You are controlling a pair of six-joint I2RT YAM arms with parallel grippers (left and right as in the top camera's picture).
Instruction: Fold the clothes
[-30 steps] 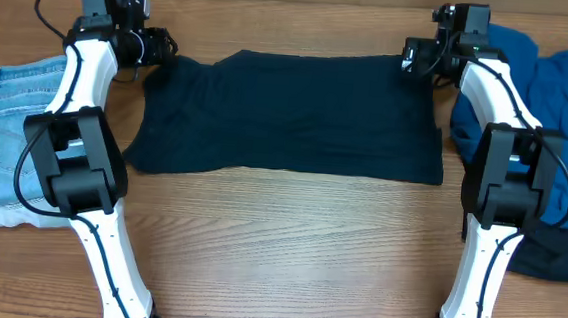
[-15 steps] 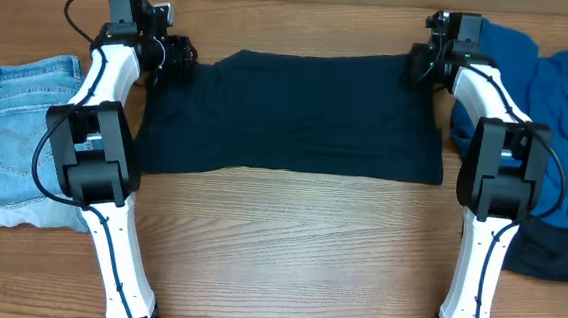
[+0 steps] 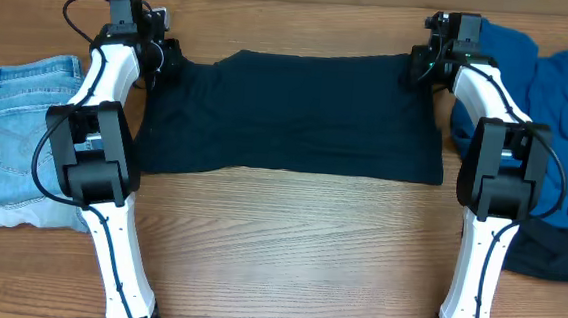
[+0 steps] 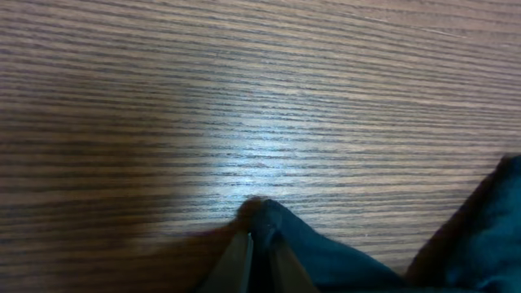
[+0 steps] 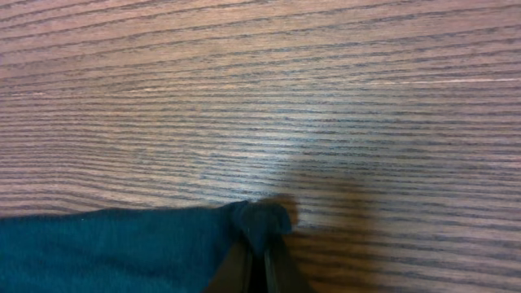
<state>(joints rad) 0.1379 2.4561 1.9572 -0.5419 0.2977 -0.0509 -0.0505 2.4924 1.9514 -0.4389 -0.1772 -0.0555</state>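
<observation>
A dark navy top [image 3: 292, 114] lies spread flat across the middle of the table. My left gripper [image 3: 171, 59] sits at its far left corner, shut on a pinch of the navy cloth [image 4: 281, 232]. At the far right corner my right gripper [image 3: 418, 63] is shut on the cloth [image 5: 260, 220] too. In both wrist views a small bunch of fabric pokes out past the closed fingertips. Light-blue denim jeans [image 3: 15, 130] lie at the left edge. Bright blue clothes [image 3: 563, 108] are heaped at the right, over a dark garment [image 3: 553, 253].
The wooden table [image 3: 298, 250] shows bare in front of the navy top. Both arms rise from the near edge and reach along the top's two sides to the far edge.
Both grippers have closed on the top's far corners. The left gripper moved right to the left corner; the right one edged slightly left and back.
</observation>
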